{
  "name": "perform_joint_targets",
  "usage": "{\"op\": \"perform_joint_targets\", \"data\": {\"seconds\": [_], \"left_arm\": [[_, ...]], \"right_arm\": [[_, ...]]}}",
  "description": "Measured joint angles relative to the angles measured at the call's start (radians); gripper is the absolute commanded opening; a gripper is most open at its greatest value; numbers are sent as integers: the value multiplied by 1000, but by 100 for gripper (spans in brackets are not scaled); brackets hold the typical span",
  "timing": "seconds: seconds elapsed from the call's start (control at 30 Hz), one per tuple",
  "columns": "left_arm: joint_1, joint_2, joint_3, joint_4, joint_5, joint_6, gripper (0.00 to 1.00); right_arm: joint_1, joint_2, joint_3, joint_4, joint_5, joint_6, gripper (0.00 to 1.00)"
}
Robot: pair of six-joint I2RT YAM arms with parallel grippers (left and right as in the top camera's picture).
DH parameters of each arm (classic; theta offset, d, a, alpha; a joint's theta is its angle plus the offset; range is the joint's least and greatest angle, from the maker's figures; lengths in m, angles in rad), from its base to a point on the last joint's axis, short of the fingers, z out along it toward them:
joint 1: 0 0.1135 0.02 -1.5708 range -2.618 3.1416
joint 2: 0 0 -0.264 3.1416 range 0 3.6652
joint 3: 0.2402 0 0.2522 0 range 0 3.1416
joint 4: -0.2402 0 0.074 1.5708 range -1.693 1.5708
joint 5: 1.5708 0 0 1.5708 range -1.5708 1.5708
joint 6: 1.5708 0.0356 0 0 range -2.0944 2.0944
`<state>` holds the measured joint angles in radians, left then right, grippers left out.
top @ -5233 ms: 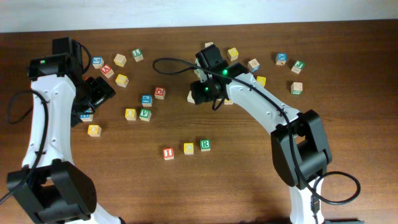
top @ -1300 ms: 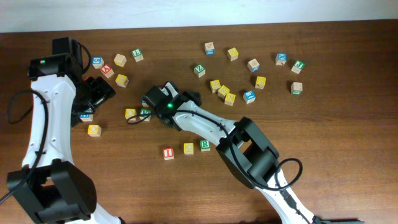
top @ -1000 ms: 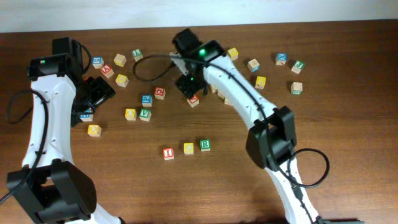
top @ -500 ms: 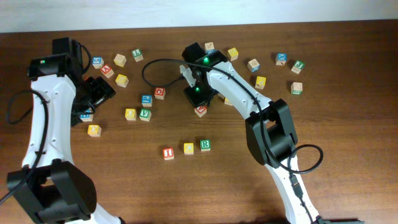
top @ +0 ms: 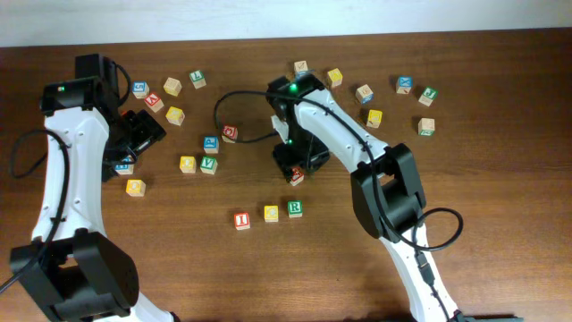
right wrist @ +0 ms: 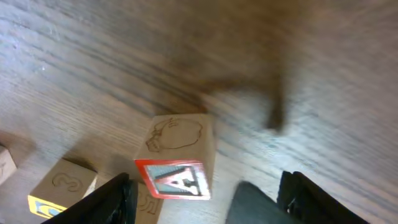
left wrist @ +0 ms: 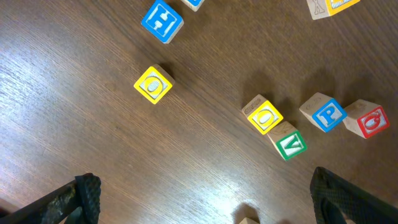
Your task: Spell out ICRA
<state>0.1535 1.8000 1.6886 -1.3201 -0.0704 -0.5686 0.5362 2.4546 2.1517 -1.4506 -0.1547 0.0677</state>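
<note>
Right gripper (right wrist: 206, 180): the A cube (right wrist: 180, 146) lies between its fingers (right wrist: 118, 199), out at the tips. The cube is hard against the finger on the picture's left, and a strip of wood grain shows before the other finger. The fingers stand part-way apart. Whether they pinch the cube, cannot tell (view is blurred). The red A face is turned toward the wrist camera.

Overhead: the A cube sits right at the gripper's tip over the table (top: 500, 224), whether lifted or resting unclear. It is apart from the row of I cube (top: 241, 220), C cube (top: 271, 214) and R cube (top: 295, 208), on the R cube's far side.

Left gripper (left wrist: 204, 180): fingers spread wide, nothing between them, well apart from the row.
</note>
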Motion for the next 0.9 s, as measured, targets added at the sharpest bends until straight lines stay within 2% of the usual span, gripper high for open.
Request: {"op": "perform_joint_targets", "data": {"seconds": [0.13,0.2,0.7,0.9], "left_arm": [[0,0,0,0,0,0,99],[0,0,0,0,0,0,99],[0,0,0,0,0,0,99],[0,0,0,0,0,0,99]], "right_arm": [[50,0,-1,15,32,6,47],[53,0,-1,14,57,16,40],[63,0,-13,29,61,26,40],[63,0,-13,37,72,27,28]]}}
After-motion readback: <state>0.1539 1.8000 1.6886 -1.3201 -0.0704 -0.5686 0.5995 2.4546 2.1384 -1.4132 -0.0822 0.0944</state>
